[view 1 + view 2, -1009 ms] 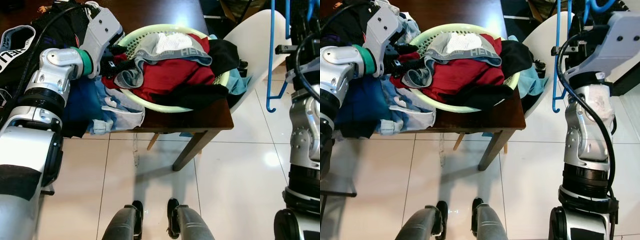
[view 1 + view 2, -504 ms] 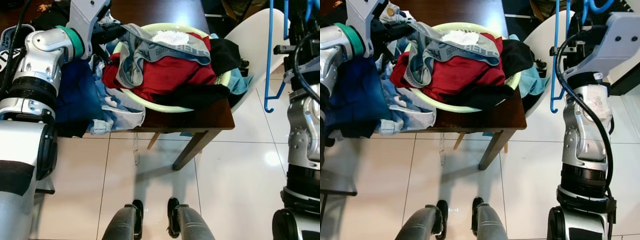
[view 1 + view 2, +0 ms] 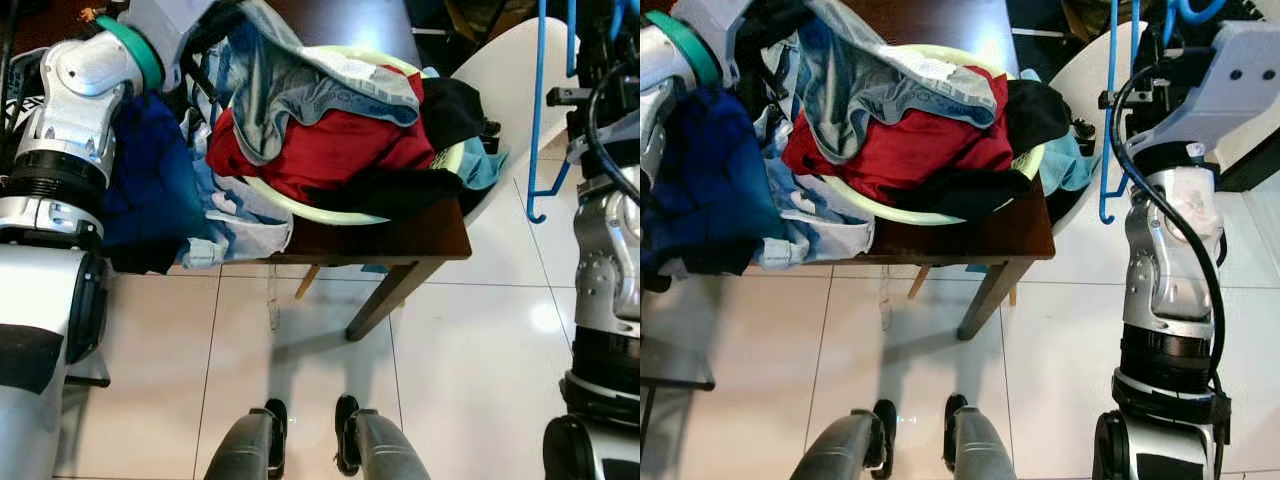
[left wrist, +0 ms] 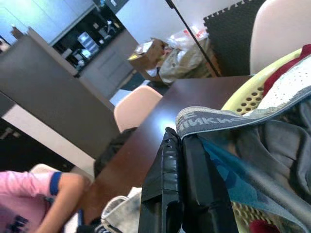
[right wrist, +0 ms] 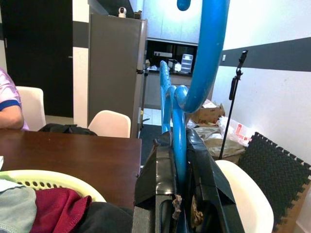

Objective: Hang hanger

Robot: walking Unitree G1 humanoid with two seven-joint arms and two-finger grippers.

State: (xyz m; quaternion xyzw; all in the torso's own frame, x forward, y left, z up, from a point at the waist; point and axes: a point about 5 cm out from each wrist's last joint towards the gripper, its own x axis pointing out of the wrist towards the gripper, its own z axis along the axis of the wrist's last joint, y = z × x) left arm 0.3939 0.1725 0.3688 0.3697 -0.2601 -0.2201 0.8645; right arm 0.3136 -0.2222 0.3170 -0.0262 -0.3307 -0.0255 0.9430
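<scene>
left gripper (image 4: 187, 160) clamps one grey underwear (image 3: 290, 85); right gripper (image 5: 179, 160) clamps one blue hanger (image 5: 204, 58).

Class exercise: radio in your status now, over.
Left tool shut on grey garment, lifted above basket. Right tool shut on blue hanger. Nothing hung yet.

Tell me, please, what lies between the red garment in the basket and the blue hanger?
In the left eye view, a black garment and the white chair lie between the red garment and the blue hanger.

Blue hanger (image 3: 541, 120), pale-green basket (image 3: 330, 212)
</scene>
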